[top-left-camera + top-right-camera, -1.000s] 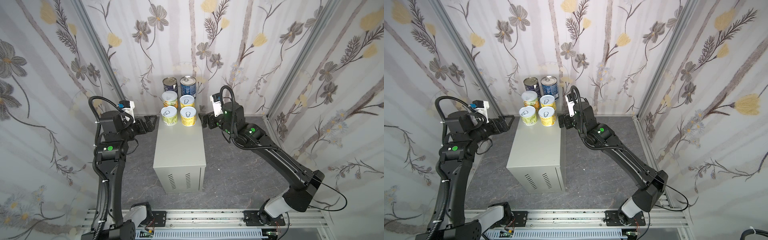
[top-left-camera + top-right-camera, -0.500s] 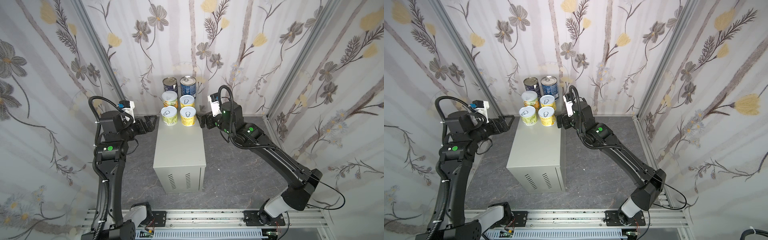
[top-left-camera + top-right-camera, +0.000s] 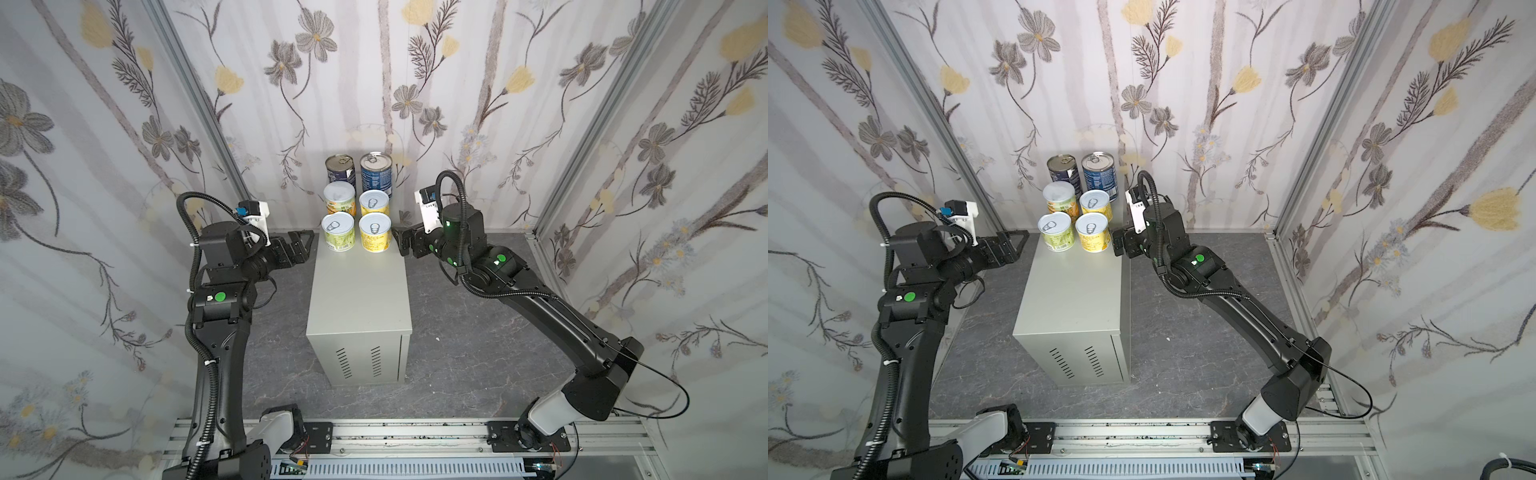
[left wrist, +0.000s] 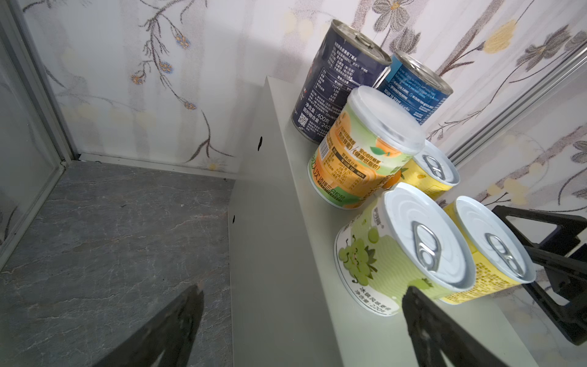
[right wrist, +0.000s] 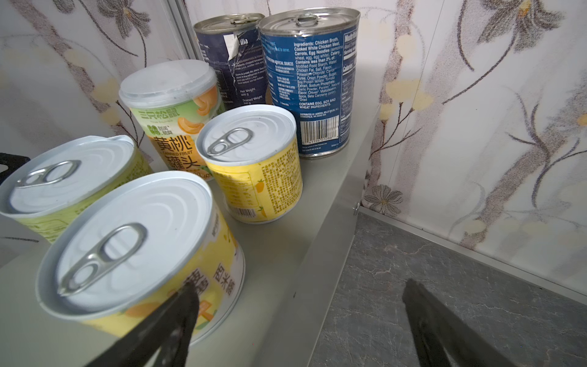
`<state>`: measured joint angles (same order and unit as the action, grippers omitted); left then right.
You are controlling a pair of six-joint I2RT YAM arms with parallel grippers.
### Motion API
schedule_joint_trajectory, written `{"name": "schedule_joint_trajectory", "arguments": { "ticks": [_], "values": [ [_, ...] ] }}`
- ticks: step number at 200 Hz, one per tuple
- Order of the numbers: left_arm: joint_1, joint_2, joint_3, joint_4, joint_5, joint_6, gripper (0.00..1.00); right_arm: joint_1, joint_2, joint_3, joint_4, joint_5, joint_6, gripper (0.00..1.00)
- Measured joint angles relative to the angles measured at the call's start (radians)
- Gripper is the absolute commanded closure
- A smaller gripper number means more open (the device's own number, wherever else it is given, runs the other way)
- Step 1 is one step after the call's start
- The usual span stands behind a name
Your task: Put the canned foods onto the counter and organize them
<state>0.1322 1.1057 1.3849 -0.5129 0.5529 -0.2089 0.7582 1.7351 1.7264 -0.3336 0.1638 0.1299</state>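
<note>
Nearest, the front part of the tabletop (image 3: 359, 291) lies bare, just as it did a second ago. The change is on the right. The right hand (image 3: 398, 243) has crept leftward and now sits at the tabletop's right edge, just beside the yellow can (image 3: 375, 232). Its fingers stand wide apart with nothing between them. In the right wrist view one finger crosses in front of that can while the other hangs over the floor (image 5: 444, 254). I cannot tell whether it touches the can. The left hand (image 3: 308, 245) has not moved. It hangs off the left edge, near the green can (image 3: 338, 232) but apart from it, fingers spread and empty.

Only the front yellow can has shifted, slightly to the left. All six stand upright at the far end of the tabletop, long axes vertical and tops up. They form a block two wide and three deep, and its length runs from near to far. The green can and yellow can make the front row, pull rings on top. Behind them stand the peach can (image 3: 340, 199), capped with a plain white lid, and a small yellow can (image 3: 374, 203). Farthest, against the wall (image 3: 374, 83), the taller navy can (image 3: 340, 168) and blue can (image 3: 376, 170) stand side by side.
</note>
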Motion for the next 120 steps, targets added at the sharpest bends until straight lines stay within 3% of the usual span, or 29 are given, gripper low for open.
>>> {"name": "schedule_joint_trajectory", "arguments": {
  "ticks": [120],
  "values": [
    [0.000, 0.000, 0.000, 0.000, 0.000, 0.000, 0.00, 0.004, -0.002, -0.001, -0.001, 0.021, 0.000, 0.00]
  ]
}}
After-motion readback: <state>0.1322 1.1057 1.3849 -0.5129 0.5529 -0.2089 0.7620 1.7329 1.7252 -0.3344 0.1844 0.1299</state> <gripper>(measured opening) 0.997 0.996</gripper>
